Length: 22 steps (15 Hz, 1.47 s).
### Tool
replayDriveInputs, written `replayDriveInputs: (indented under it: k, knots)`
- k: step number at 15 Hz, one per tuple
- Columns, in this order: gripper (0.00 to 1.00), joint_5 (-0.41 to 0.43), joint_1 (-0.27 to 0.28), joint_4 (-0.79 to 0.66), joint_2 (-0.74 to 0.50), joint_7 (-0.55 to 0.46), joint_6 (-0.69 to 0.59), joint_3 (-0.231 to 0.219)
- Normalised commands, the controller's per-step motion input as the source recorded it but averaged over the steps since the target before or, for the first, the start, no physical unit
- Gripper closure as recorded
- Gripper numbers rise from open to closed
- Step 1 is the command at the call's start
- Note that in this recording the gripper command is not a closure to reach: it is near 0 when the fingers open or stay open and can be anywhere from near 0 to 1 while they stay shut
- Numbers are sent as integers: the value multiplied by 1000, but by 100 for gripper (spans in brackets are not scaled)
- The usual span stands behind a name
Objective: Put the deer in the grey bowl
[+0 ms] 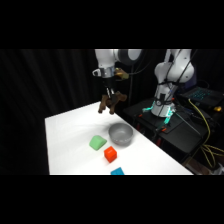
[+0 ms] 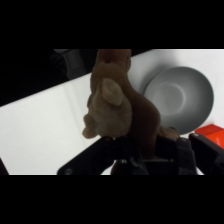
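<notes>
The deer [image 1: 110, 102], a small brown soft-looking plush toy, hangs clamped in your tool [image 1: 109, 95] above the white tabletop [image 1: 70, 140], at eleven o'clock from the round grey matte bowl [image 1: 120, 134]; likely light and squashy, so keep gripping its body.

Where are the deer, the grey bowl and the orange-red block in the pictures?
deer [image 2: 117, 107]: wrist view, on its body.
grey bowl [image 1: 120, 133]: side view, on its inner wall.
orange-red block [image 1: 110, 154]: side view, on its top face.

Black curtain [image 1: 55, 80] behind a lit white table [image 1: 70, 145], cables [image 1: 207, 125] alongside
</notes>
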Motion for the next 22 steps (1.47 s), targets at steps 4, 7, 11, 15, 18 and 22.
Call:
replayDriveInputs:
  k: [4,7,11,15,18,22]
  knots:
    - [22,190,148,-331,-50,-77,604,121]
    - [22,238,109,-106,275,-198,601,57]
    - [23,309,80,48,376,-315,422,39]
    - [0,257,33,284,398,-278,201,80]
    - [0,24,8,322,219,-117,-55,42]
    - [0,-251,65,264,33,99,-328,-52]
